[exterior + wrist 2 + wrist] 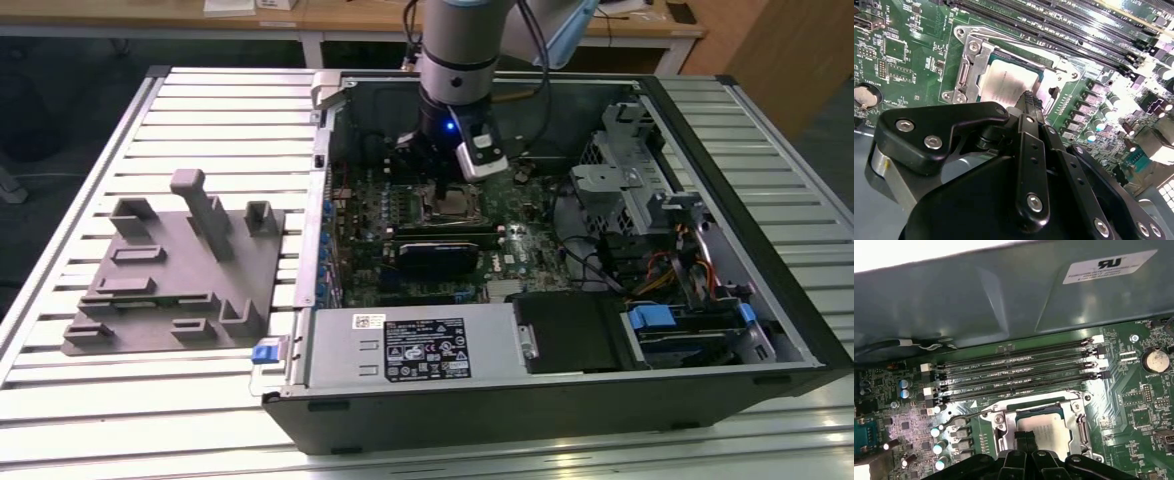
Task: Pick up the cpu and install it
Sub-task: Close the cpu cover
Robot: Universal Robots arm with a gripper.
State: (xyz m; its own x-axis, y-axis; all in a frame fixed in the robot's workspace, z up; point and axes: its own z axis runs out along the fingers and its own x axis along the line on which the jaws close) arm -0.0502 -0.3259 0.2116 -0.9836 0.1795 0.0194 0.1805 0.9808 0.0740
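Observation:
The cpu [1004,82], a flat square chip with a pale silver top, lies inside the metal-framed socket [966,75] on the green motherboard. In the first wrist view the cpu [1046,426] sits in the socket frame [999,422] just beyond my fingertips. My gripper [1027,96] is shut, its two black fingers pressed together with nothing between them, the tips right over the near edge of the chip. Whether they touch it I cannot tell. In the exterior view the gripper [447,190] reaches down into the open computer case above the socket [457,205].
A grey moulded tray [147,290] with upright blocks lies on the slatted table at the exterior view's left. Several memory slots [1019,375] run beside the socket. A power supply [414,345] and drive cage [641,170] crowd the case; its wall [1004,300] rises close by.

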